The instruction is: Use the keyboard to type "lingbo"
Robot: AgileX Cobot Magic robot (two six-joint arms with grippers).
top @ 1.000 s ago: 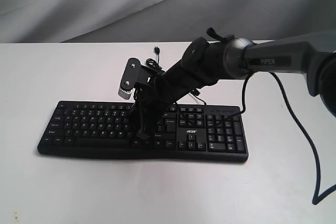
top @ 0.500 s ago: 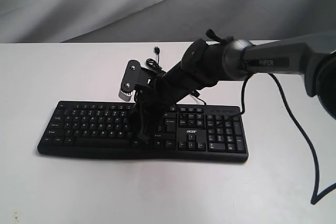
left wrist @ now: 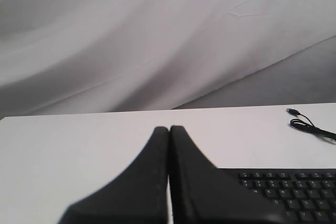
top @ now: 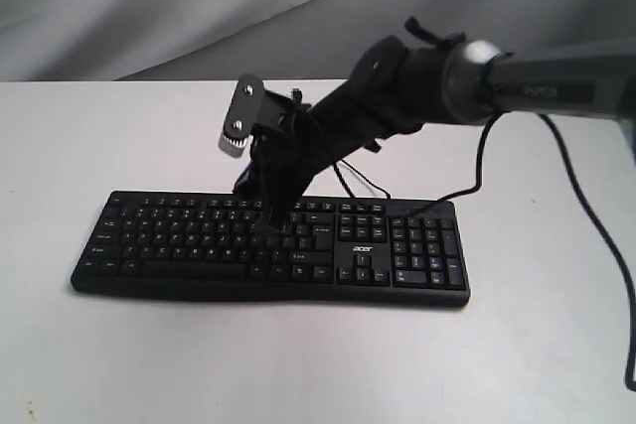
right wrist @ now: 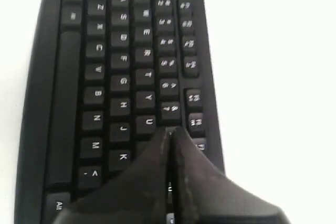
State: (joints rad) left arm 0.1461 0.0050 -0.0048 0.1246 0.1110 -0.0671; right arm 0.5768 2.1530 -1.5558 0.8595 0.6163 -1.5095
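Note:
The black keyboard (top: 179, 245) with white legends and an acer logo lies flat on the white table (top: 119, 136). My right gripper (top: 271, 213) reaches across from the right and points down at the upper letter rows, right of the middle of the letter block. In the right wrist view the right gripper (right wrist: 170, 131) is shut with nothing in it. Its tips are just past the U key (right wrist: 148, 123), and the key under them is hidden. In the left wrist view the left gripper (left wrist: 169, 128) is shut and empty, beside a far corner of the keyboard (left wrist: 294, 187).
The keyboard's thin black cable with its USB plug (left wrist: 294, 112) lies loose on the table behind the keyboard. A grey cloth backdrop (top: 149, 7) hangs beyond the table's far edge. The right arm's own cable (top: 586, 225) trails down at the right.
The right gripper has lifted from the lower keys near the right end of the letter block. The keyboard has not shifted.

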